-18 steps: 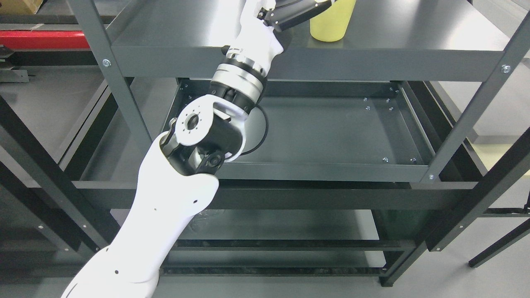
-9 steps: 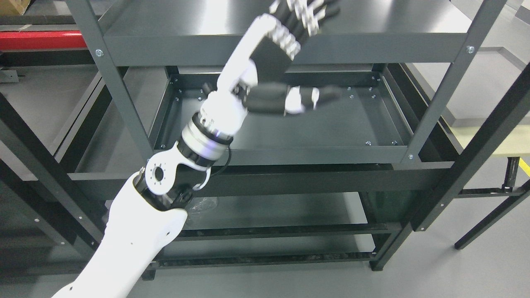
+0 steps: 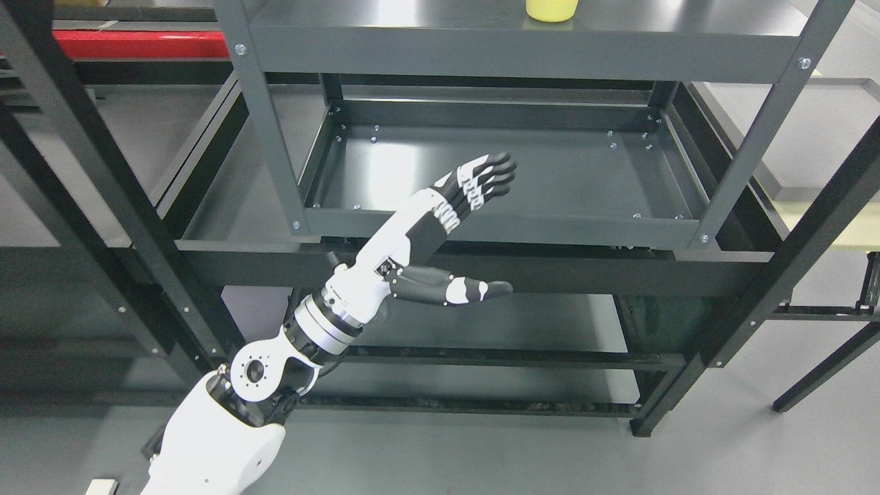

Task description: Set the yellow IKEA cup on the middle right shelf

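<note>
White-shelled left arm [image 3: 220,433] — silver wrist ring, black-and-white hand [image 3: 440,227].

Even, diffuse overhead light fills the scene, bright but soft. A pale sheen lies across the dark metal shelf [image 3: 522,175] tray at centre and the upper shelf's top toward 12 o'clock. Shadows gather beneath the lower tiers near 6 o'clock. Focus is crisp throughout; the white robot arm [image 3: 227,440] at 7 o'clock runs near overexposure.

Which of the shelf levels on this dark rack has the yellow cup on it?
The topmost visible shelf: the yellow cup stands on it at the picture's top edge. The tray-like shelf below holds nothing. The left hand is open, in front of that lower level.
</note>
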Controlling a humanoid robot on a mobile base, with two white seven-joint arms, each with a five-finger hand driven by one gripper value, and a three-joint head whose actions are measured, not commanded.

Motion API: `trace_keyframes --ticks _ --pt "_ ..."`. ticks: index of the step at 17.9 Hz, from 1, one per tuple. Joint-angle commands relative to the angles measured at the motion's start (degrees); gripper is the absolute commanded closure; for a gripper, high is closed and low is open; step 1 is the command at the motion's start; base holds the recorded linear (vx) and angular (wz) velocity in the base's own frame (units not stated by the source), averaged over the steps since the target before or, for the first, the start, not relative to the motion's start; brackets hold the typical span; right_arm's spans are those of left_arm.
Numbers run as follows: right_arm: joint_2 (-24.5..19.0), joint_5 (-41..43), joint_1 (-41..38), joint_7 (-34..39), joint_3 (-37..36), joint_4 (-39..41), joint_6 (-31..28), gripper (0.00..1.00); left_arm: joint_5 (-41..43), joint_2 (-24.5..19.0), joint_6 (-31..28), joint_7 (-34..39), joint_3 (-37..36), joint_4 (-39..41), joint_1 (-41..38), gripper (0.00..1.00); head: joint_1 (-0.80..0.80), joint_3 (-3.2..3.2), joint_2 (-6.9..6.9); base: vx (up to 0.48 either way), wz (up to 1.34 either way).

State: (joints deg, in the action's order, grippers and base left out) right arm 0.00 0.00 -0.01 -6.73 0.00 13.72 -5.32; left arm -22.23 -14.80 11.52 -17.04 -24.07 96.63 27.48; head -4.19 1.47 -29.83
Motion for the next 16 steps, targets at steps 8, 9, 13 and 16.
trace_keyframes --ticks 8,9,13,16 --pt "1.00 1.41 -0.79 0.05 0.97 0.00 -0.04 0.01 23.73 13.80 -4.84 31.23 24.35 -15.68 -5.51 0.01 0.00 0.00 0.00 -0.156 0.06" --pt "1.00 1.41 -0.79 0.05 0.97 0.00 -0.04 0.01 23.81 13.80 -4.93 31.71 23.55 -15.59 -5.68 0.01 0.00 0.00 0.00 -0.082 -0.04" --pt "1.00 1.41 -0.79 0.05 0.97 0.08 -0.04 0.01 23.81 13.80 -5.28 28.39 21.26 -14.98 -7.35 0.01 0.00 0.00 0.00 -0.039 -0.01" --pt "1.00 1.41 -0.79 0.05 0.97 0.00 -0.04 0.01 23.73 13.80 -5.11 25.57 21.78 -14.98 -9.80 0.01 0.00 0.00 0.00 0.010 0.03"
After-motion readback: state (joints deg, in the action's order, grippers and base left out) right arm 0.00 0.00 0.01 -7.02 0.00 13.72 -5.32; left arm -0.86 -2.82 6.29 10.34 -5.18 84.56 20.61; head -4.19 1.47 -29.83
